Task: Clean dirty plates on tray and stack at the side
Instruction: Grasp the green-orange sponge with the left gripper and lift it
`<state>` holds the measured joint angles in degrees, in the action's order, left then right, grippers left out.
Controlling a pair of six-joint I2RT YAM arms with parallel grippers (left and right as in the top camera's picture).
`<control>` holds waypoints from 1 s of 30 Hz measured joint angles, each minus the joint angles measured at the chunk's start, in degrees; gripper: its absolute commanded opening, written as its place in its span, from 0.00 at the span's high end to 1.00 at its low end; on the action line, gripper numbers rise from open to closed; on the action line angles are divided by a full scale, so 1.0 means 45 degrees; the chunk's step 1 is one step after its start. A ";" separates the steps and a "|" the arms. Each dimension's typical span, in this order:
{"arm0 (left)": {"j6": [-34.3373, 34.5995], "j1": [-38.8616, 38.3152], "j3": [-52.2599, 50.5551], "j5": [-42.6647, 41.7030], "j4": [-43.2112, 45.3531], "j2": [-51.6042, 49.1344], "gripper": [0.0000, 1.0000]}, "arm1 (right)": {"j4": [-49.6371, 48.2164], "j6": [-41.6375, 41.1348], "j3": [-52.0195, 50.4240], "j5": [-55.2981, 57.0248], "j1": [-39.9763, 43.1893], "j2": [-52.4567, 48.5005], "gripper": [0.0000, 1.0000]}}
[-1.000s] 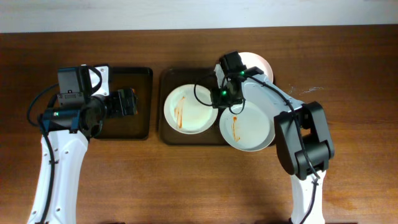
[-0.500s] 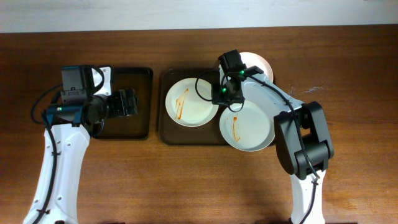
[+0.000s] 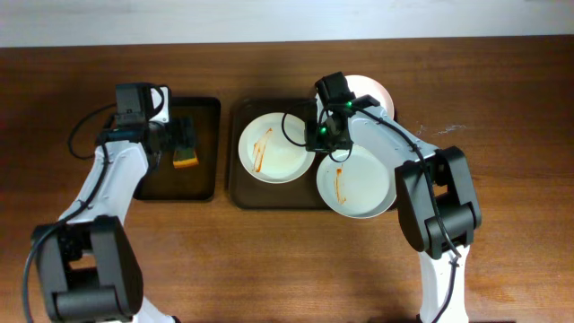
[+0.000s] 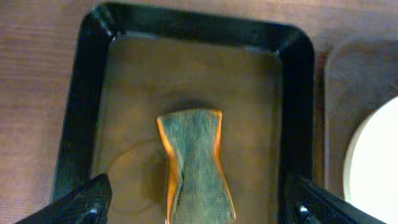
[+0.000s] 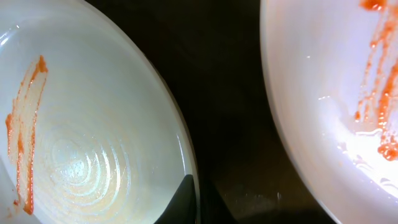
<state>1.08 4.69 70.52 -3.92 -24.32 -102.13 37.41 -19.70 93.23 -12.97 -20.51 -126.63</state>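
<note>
A whitish plate (image 3: 273, 148) with orange sauce streaks lies on the dark brown tray (image 3: 240, 194). My right gripper (image 3: 326, 135) is shut on its right rim; in the right wrist view a finger (image 5: 186, 199) sits inside the plate (image 5: 81, 143). A second streaked plate (image 3: 357, 182) overlaps the tray's right edge and also shows in the right wrist view (image 5: 336, 93). A faintly pink plate (image 3: 375, 91) lies behind, partly hidden by the arm. My left gripper (image 3: 178, 136) is open and empty above a green-and-orange sponge (image 4: 194, 162).
The sponge (image 3: 186, 161) lies in a smaller black tray (image 3: 204, 184) left of the brown tray; the black tray's rim shows in the left wrist view (image 4: 292, 93). Bare wooden table (image 3: 269, 269) lies in front of both trays.
My left arm has swung and its gripper has come down over the black tray, uncovering the sponge. My right gripper has drawn the left plate slightly toward the back.
</note>
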 measured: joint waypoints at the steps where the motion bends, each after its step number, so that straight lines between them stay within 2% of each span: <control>1: 0.0000 0.0000 0.0005 0.0039 0.0141 -0.0311 0.21 | 0.0000 0.0000 0.0000 0.0000 0.0000 0.0000 0.96; 8: -0.0010 -0.0287 0.0000 0.0126 0.1205 -0.1617 0.29 | 0.0000 0.0000 0.0000 0.0000 0.0000 0.0000 0.96; 10: -0.0010 -0.0573 0.0005 0.0121 0.1379 -0.1817 0.35 | 0.0000 -0.0005 0.0000 0.0000 0.0000 0.0000 0.96; 12: -0.0034 -0.0622 0.0005 0.0330 0.1360 -0.2409 0.37 | 0.0000 -0.0005 0.0000 0.0000 0.0000 0.0000 0.96; 14: -0.0044 -0.0622 0.0005 0.0636 0.1127 -0.2608 0.44 | 0.0000 0.0000 0.0000 0.0000 0.0000 0.0000 0.96; 15: -0.0049 -0.0622 0.0005 0.0797 0.1069 -0.2623 0.68 | 0.0000 -0.0005 0.0000 0.0000 0.0000 0.0000 0.96; 17: -0.0039 -0.0622 0.0010 0.0971 0.0967 -0.2623 1.00 | -0.0005 -0.0005 0.0000 0.0000 0.0000 0.0000 0.96; 20: -0.0049 -0.0622 0.0010 0.1039 0.0923 -0.2623 1.00 | 0.0000 -0.0005 0.0000 0.0000 0.0000 0.0000 0.96; 23: -0.0049 -0.0622 0.0194 0.0991 0.0087 -0.2516 1.00 | 0.0170 -0.0005 0.0000 -0.0136 0.0000 0.0000 0.96; 25: -0.0044 -0.0612 0.0486 0.0389 -0.0593 -0.1768 1.00 | 0.0287 -0.0005 0.0000 -0.0578 0.0005 0.0000 0.96; 30: -0.0044 -0.0981 0.1370 -0.2118 -0.0486 0.0758 1.00 | 0.0355 0.0840 0.0000 -0.3487 0.0578 -0.0019 0.95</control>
<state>0.89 0.27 76.69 -13.45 -26.50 -98.72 39.00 -15.92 93.23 -28.67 -17.91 -126.72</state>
